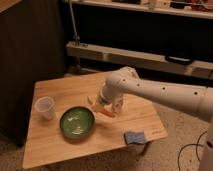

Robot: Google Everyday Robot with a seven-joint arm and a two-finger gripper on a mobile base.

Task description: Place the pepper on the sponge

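Note:
The pepper point(104, 111) is a small orange tapered piece, held well above the middle of the wooden table point(45, 150), right of the green bowl. My gripper point(102, 105) is shut on the pepper, at the end of the white arm that reaches in from the right. The sponge point(134, 136) is a flat blue-grey pad lying near the table's front right edge, well apart from the gripper, to its lower right.
A green bowl point(77, 121) sits left of the gripper, and a clear plastic cup point(45, 107) stands further left. A dark-and-white box point(119, 105) is partly hidden behind the arm. A dark cabinet stands left of the table, with shelving behind it.

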